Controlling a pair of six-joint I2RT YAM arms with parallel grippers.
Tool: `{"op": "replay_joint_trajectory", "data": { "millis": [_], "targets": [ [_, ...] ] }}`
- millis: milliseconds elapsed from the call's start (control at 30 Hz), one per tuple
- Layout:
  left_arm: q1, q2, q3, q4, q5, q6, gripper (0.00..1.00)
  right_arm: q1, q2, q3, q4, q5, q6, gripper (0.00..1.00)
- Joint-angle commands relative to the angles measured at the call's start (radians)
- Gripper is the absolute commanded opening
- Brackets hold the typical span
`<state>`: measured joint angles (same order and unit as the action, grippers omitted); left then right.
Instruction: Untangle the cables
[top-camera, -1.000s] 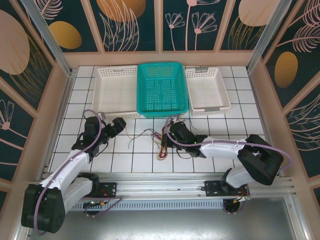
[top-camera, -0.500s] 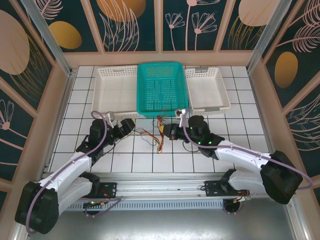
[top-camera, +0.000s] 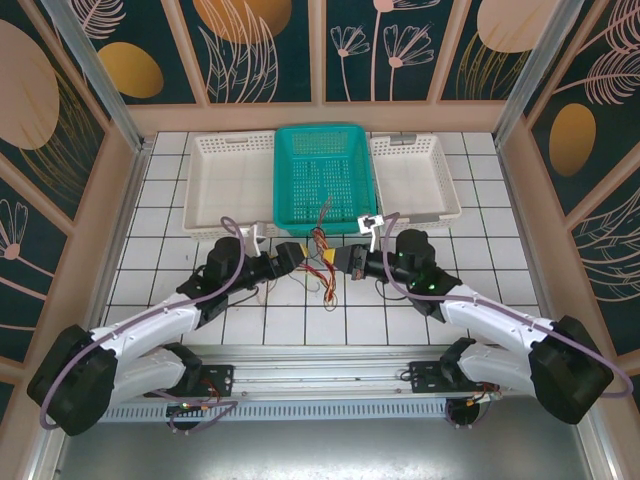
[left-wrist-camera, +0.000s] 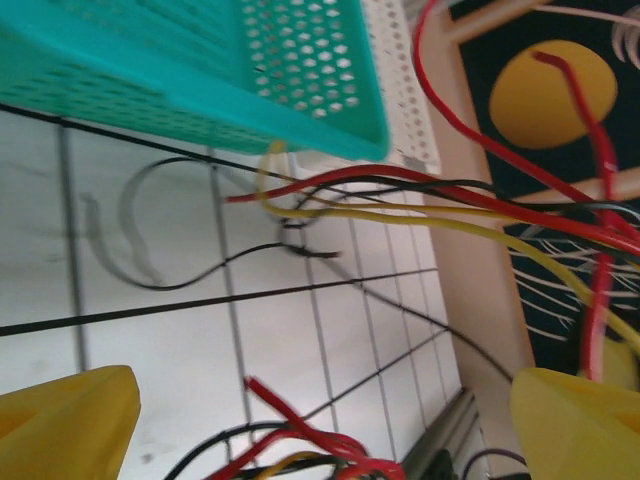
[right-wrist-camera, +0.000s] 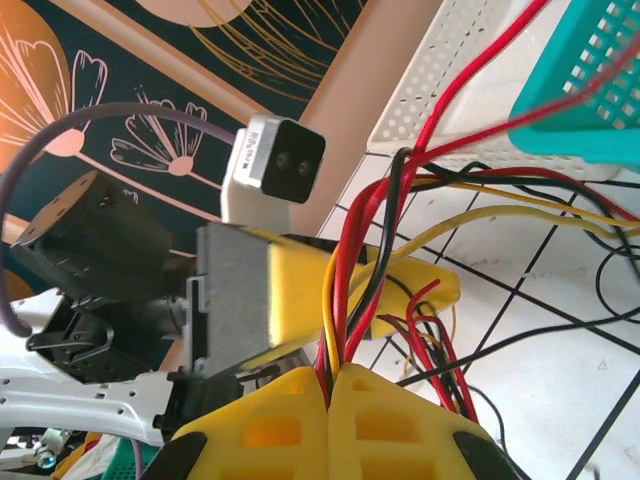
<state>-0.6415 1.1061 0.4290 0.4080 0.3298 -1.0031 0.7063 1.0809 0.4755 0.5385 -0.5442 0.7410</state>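
**Q:** First, where are the cables (top-camera: 322, 262)?

**A:** Held up above the tiled table (top-camera: 160, 270), between the two grippers and just in front of the teal basket (top-camera: 320, 175). Red, yellow and black strands cross one another. A few red ends rise toward the basket's near wall.

**Q:** What is the condition of the right gripper (top-camera: 347, 262)?

**A:** It is clamped on the cables. The right wrist view confirms it: the fingers (right-wrist-camera: 270, 430) meet, with red, yellow and black strands pinched in the seam and fanning upward. The overhead view is too coarse to show that pinch.

**Q:** And the left gripper (top-camera: 293, 253)?

**A:** It is spread wide. In the left wrist view its yellow pads (left-wrist-camera: 70, 420) sit at the two lower corners, and strands cross the gap between them. Whether any strand touches a pad cannot be told. The right wrist view adds that one left finger stands just behind the clamped strands.

**Q:** What about the containers?

**A:** Three stand in a row at the far side, touching: the left white basket (top-camera: 230, 180), the teal basket and the right white basket (top-camera: 413, 180). From above, red tips can be seen crossing the teal rim. The left wrist view shows a black strand looped on the tiles in front of the teal wall.
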Motion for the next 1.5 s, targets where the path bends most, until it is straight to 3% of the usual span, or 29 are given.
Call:
{"op": "replay_joint_trajectory", "data": {
  "millis": [0, 233, 533, 833, 1000, 1167, 1333, 1467],
  "targets": [
    [-0.026, 0.013, 0.034, 0.048, 0.015, 0.025, 0.95, -0.021, -0.034, -0.011, 0.054, -0.003, -0.015, 0.00],
    [-0.045, 0.065, 0.034, 0.081, 0.061, 0.043, 0.96, -0.040, -0.071, -0.018, 0.046, -0.011, -0.006, 0.00],
    [-0.047, 0.005, 0.080, -0.054, -0.022, 0.055, 0.95, -0.066, -0.119, -0.025, -0.035, 0.062, -0.019, 0.00],
    [-0.070, 0.022, 0.110, -0.100, -0.034, 0.031, 0.95, -0.075, -0.155, -0.035, -0.031, 0.128, -0.006, 0.00],
    [-0.074, 0.023, 0.135, -0.193, -0.088, 0.047, 0.94, -0.076, -0.184, -0.031, -0.060, 0.167, -0.009, 0.00],
    [-0.072, -0.017, 0.178, -0.371, -0.220, 0.054, 0.94, -0.083, -0.237, -0.031, -0.111, 0.219, -0.010, 0.00],
    [-0.072, -0.105, 0.183, -0.418, -0.331, 0.033, 0.96, -0.083, -0.264, -0.013, -0.161, 0.240, -0.027, 0.00],
    [-0.072, -0.119, 0.198, -0.386, -0.304, 0.002, 0.96, -0.083, -0.267, -0.005, -0.163, 0.256, -0.023, 0.00]
  ]
}}
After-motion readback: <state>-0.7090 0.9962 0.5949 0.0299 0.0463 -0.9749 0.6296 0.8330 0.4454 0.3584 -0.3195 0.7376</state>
